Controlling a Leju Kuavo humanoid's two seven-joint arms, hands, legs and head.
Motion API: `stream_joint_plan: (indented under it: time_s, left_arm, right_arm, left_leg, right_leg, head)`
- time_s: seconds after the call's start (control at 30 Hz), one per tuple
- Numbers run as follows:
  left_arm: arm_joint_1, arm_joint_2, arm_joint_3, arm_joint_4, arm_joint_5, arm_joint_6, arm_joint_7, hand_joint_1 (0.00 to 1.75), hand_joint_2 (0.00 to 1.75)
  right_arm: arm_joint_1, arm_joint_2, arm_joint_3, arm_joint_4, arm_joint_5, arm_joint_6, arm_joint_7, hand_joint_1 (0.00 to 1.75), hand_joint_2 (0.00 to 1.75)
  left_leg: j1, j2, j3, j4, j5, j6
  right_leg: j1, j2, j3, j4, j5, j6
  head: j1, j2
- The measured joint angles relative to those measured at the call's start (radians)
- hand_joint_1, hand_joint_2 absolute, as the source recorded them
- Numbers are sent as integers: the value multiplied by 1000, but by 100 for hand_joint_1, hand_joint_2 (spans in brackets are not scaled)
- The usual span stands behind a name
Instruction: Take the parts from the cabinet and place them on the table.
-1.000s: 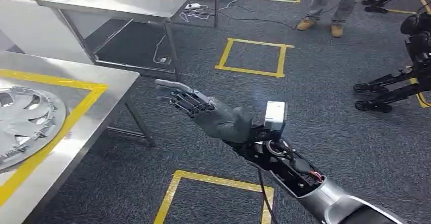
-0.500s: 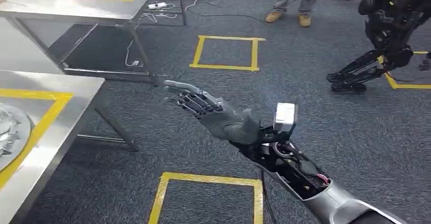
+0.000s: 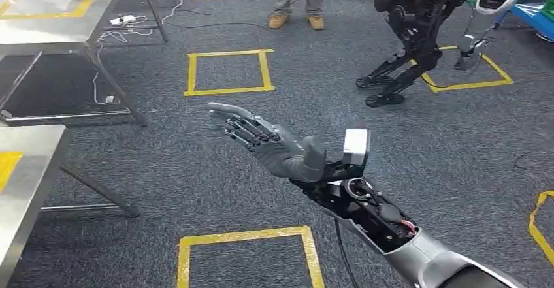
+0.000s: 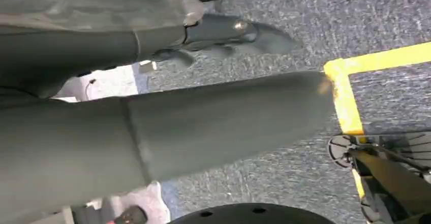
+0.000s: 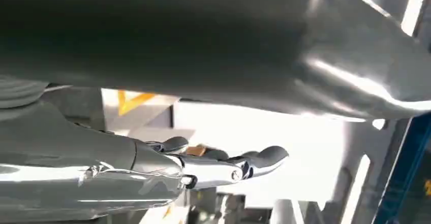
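My right hand reaches forward over the grey carpet in the head view. Its fingers are stretched out and spread, and nothing lies in it. The right wrist view shows the same straight fingers with nothing between them and the thumb. My left hand hangs above the carpet with its thumb and fingers extended, holding nothing. A corner of the steel table with a yellow tape line sits at the left edge of the head view.
A second steel table stands at the back left, with a power strip and cables beside it. A person's feet and another dark robot stand ahead. Yellow tape squares mark the floor.
The camera has turned to the right: the table with the silver wheel cover has slid off to the left and the other robot has come further in. My right hand keeps its outstretched pose.
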Motion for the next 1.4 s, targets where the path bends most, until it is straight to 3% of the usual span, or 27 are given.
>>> stream_joint_plan:
  time_s: [0.07,0.1,0.17,0.2,0.27,0.33,0.37,0.5,0.53,0.6,0.67,0.7,0.73,0.8,0.83,0.87,0.93,1.0,1.03,1.07,1.1,1.2,1.23,1.3,1.33,1.37,1.4]
  left_arm:
    - [1,-1,0,1,3,0,-5,0,0]
    - [3,-1,0,1,5,0,-5,0,0]
    - [6,-1,2,1,12,0,-5,0,0]
    - [8,-1,2,1,14,0,-2,0,0]
    - [8,-2,2,1,14,-4,3,0,0]
    - [8,-3,2,1,8,-10,15,0,0]
    - [8,-1,2,1,6,-10,18,0,0]
    - [1,-1,3,1,13,-9,19,0,0]
    - [0,0,3,1,14,-9,19,0,0]
    - [2,-1,3,1,15,-9,19,0,0]
    - [8,-1,3,1,14,-9,19,0,0]
    - [8,-1,3,1,14,-9,21,0,0]
    - [9,-1,3,1,13,-9,27,0,0]
    - [9,2,3,1,13,-8,32,0,0]
    - [9,4,3,1,12,-7,32,0,0]
    - [9,8,3,1,9,-8,29,0,0]
    - [6,11,3,1,-3,-8,26,0,0]
    - [0,12,3,1,-12,-8,26,0,0]
    - [-3,11,3,1,-14,-8,27,0,0]
    - [-1,13,3,1,-17,-9,28,0,0]
    - [1,14,3,1,-23,-9,28,0,0]
    - [3,24,3,1,-29,-8,16,0,0]
    - [4,28,2,1,-29,-8,11,0,0]
    - [4,31,2,1,-30,-8,6,0,0]
    - [3,31,2,1,-30,-7,3,0,0]
    - [3,35,2,1,-30,-5,-4,0,0]
    - [3,44,2,2,-32,0,-9,0,0]
  right_arm:
    - [0,-8,-15,0,-31,2,0,0,0]
    - [2,-10,-24,0,-55,4,-2,0,0]
    - [16,-23,-46,1,-86,7,-1,0,0]
    - [24,-30,-56,2,-94,7,0,0,0]
    - [35,-40,-75,3,-97,5,0,0,0]
    - [43,-49,-96,3,-103,2,3,0,0]
    - [45,-51,-105,3,-106,-1,5,0,0]
    - [66,-59,-127,2,-105,-10,14,0,0]
    - [68,-59,-132,0,-104,-11,15,0,0]
    - [67,-60,-140,0,-100,-13,14,0,0]
    - [74,-60,-140,0,-93,-13,16,0,0]
    - [76,-60,-142,0,-91,-14,17,0,0]
    - [77,-60,-144,0,-88,-17,19,0,0]
    - [77,-60,-150,0,-76,-18,18,0,0]
    - [78,-60,-153,0,-72,-18,15,0,0]
    - [80,-60,-157,0,-71,-18,7,0,0]
    - [90,-60,-171,-1,-71,-19,-5,0,0]
    - [105,-61,-185,-3,-71,-22,-8,0,0]
    - [112,-65,-190,-7,-71,-24,-9,0,0]
    - [113,-66,-197,-11,-70,-27,-11,0,0]
    - [114,-66,-202,-16,-62,-30,-11,0,0]
    - [143,-67,-213,-26,-51,-35,-13,0,0]
    - [154,-67,-218,-26,-51,-35,-14,0,0]
    - [160,-68,-227,-27,-51,-36,-16,0,0]
    - [160,-68,-228,-30,-51,-35,-18,0,0]
    - [160,-68,-233,-36,-49,-32,-20,0,0]
    - [160,-68,-236,-37,-42,-30,-22,0,0]
  left_leg:
    - [-2,26,7,-9,3,9]
    - [-6,41,8,-9,2,11]
    - [-8,69,9,-9,-1,11]
    - [-8,83,9,-8,-3,9]
    - [-6,107,14,-8,-8,4]
    - [-5,129,25,-6,-17,-6]
    - [-13,136,26,-4,-21,-14]
    - [-7,176,40,-8,-26,-35]
    - [-1,137,39,6,-42,-40]
    - [0,62,-27,142,-117,-36]
    - [-3,42,-114,310,-179,-37]
    - [-4,41,-138,345,-178,-36]
    - [-4,40,-136,324,-150,-33]
    - [-4,23,-74,169,-52,-24]
    - [-4,-2,-35,78,-9,-18]
    - [-3,-56,-14,22,-5,-13]
    - [-6,-32,-10,15,-5,-17]
    - [-6,-10,-4,10,-3,-8]
    - [0,9,2,-3,3,0]
    - [-2,18,7,-8,3,2]
    - [-5,35,9,-10,2,8]
    - [-7,75,11,-9,-3,9]
    - [-5,87,13,-9,-6,7]
    - [-1,114,19,-8,-13,-3]
    - [0,127,25,-6,-18,-9]
    - [-2,138,30,-3,-23,-17]
    - [-10,145,31,6,-32,-26]
  right_leg:
    - [3,-110,-30,72,-54,10]
    - [-2,-138,-70,155,-97,17]
    - [-12,-157,-144,306,-152,27]
    - [-18,-159,-153,321,-147,31]
    - [-27,-169,-99,216,-81,38]
    - [-28,-230,7,20,-6,38]
    - [-14,-248,14,3,-16,31]
    - [-12,-188,10,-6,-8,-1]
    - [-16,-176,18,-11,-4,-7]
    - [-15,-158,17,-11,-2,-22]
    - [-10,-132,17,-11,-4,-26]
    - [-8,-116,17,-11,-4,-27]
    - [-7,-97,18,-10,-3,-27]
    - [-7,-63,19,-5,-4,-26]
    - [-8,-48,18,-2,-5,-24]
    - [-5,-38,13,2,-8,-20]
    - [-9,-16,6,5,-8,-11]
    - [-13,8,1,-1,-4,3]
    - [-12,-22,1,9,-13,4]
    - [-2,-91,-14,44,-42,12]
    - [-3,-128,-50,116,-84,19]
    - [-17,-156,-154,327,-160,31]
    - [-23,-160,-155,325,-147,36]
    - [-34,-173,-88,192,-69,42]
    - [-36,-194,-41,104,-30,45]
    - [-35,-245,-7,40,-14,49]
    - [-17,-259,3,13,-19,41]
  head:
    - [19,0]
    - [25,0]
    - [24,0]
    - [26,0]
    - [31,0]
    - [40,0]
    - [46,0]
    - [31,0]
    - [30,0]
    - [16,0]
    - [4,0]
    - [3,0]
    - [3,0]
    - [1,0]
    - [-1,0]
    - [-3,0]
    - [0,0]
    - [-2,0]
    - [1,0]
    - [13,0]
    - [24,0]
    - [23,0]
    - [28,0]
    - [37,0]
    - [40,0]
    - [46,0]
    - [58,0]
